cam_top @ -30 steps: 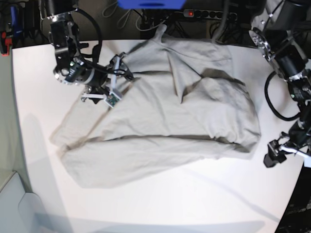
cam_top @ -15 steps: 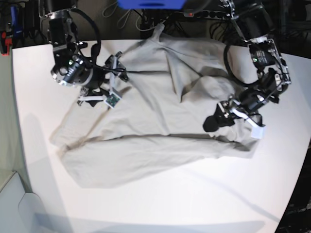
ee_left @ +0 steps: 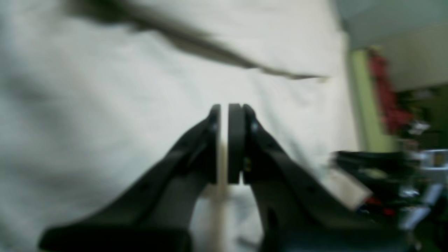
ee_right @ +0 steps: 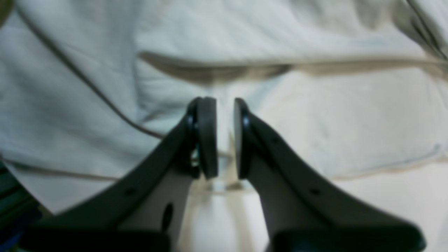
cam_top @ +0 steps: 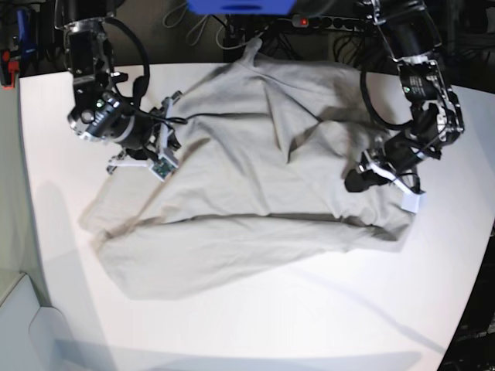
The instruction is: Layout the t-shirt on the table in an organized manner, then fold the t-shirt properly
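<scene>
Spread crumpled across the middle of the table [cam_top: 255, 325], the t-shirt [cam_top: 255, 201] lies below both grippers, the left gripper [cam_top: 363, 179] clenched above cloth at the right, the right gripper [cam_top: 166, 147] nearly closed above its left side.

A: Left arm?
B: Reaches in from the far edge on the base view's right, bends down, wrist low. Left gripper [ee_left: 224, 143] has its pads nearly together, only a thin slit between them.
A: Holding anything?
B: No, nothing.
A: Right arm?
B: Comes down from the far corner on the base view's left, wrist turned inward. Right gripper [ee_right: 225, 138] has its pads [ee_right: 207, 136] close, a narrow gap showing.
</scene>
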`<action>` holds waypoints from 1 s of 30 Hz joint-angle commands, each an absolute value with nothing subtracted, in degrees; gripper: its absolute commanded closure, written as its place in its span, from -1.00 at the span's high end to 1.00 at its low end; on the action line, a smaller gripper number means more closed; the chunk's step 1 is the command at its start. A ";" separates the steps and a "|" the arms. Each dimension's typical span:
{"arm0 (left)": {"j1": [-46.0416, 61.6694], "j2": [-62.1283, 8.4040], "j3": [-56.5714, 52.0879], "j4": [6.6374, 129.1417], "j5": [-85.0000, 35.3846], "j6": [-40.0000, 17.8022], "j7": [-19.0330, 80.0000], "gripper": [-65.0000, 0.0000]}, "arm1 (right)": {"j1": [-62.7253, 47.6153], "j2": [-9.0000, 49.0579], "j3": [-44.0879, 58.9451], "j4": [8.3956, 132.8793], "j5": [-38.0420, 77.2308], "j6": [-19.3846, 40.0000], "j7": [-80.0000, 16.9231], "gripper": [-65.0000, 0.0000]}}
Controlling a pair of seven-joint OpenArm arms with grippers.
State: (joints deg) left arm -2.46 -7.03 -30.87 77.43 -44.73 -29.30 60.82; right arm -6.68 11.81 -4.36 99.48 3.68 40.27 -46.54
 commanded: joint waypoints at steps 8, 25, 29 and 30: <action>-8.84 -7.78 -32.48 73.10 -25.27 -29.67 55.60 -0.87 | -4.79 13.23 -3.74 100.26 4.44 40.00 -45.58 -0.77; -27.65 -10.95 -32.57 48.13 -0.22 -29.67 38.64 -0.87 | -5.14 15.34 -3.56 100.18 4.44 40.00 -45.67 -0.77; -32.40 -15.34 -32.84 47.60 -0.40 -29.67 38.46 -0.87 | -5.23 15.25 -1.54 100.18 4.35 40.00 -45.67 -0.77; -33.54 -16.04 -32.84 47.78 -0.48 -29.67 38.46 -0.87 | -5.23 15.08 -1.19 100.09 4.35 40.00 -45.67 -0.77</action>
State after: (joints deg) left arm -31.48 -15.90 -32.97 46.63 0.62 -29.19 39.81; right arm -5.76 14.61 -1.39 99.31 3.86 40.25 -46.54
